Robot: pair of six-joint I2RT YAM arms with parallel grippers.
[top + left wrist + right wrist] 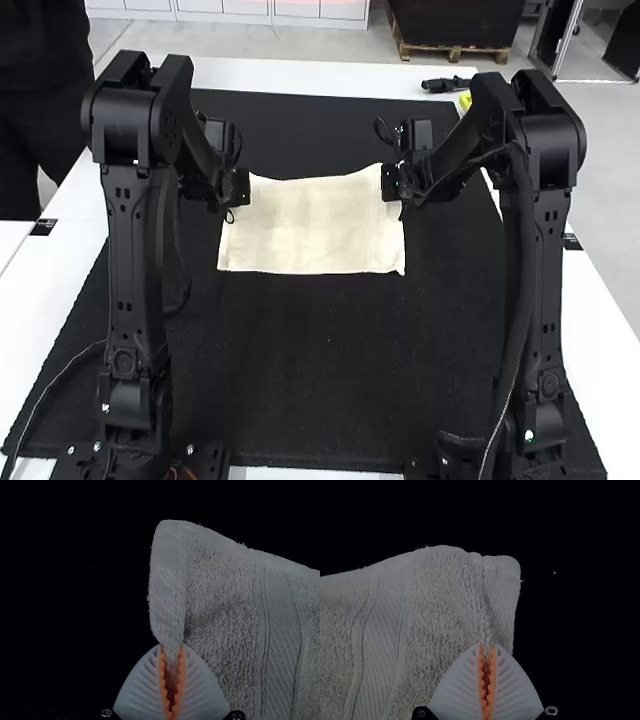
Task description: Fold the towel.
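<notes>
Towel Is Pinched at Both Sides by Two Grippers

The cream-coloured towel (312, 235) is spread between the two arms, in the far half of the black mat (330, 350), and this mat is on the white table (300, 76). In the high view the towel looks wider than it is deep. Its near edge is almost straight, while its far edge makes a soft wave. I cannot tell with certainty if it has one layer or more.

The left gripper (238, 188) is at the left side of the towel, close to the far corner. In the left wrist view, the jaws of the left gripper (172, 647) are closed on the cloth just beside the smooth hem (167, 575), and a rounded flap of the towel goes out past the fingertips.

The right gripper (393, 182) is at the right side, also close to the far corner. In the right wrist view, its jaws are pressed together with a small pinch of towel at their tips, and from this pinch a crease runs in the cloth. A ribbed woven band (382, 640) crosses the towel near this side.

Behind the mat, on the table, lies a black object (445, 85), and near it is something yellow (465, 101).
</notes>
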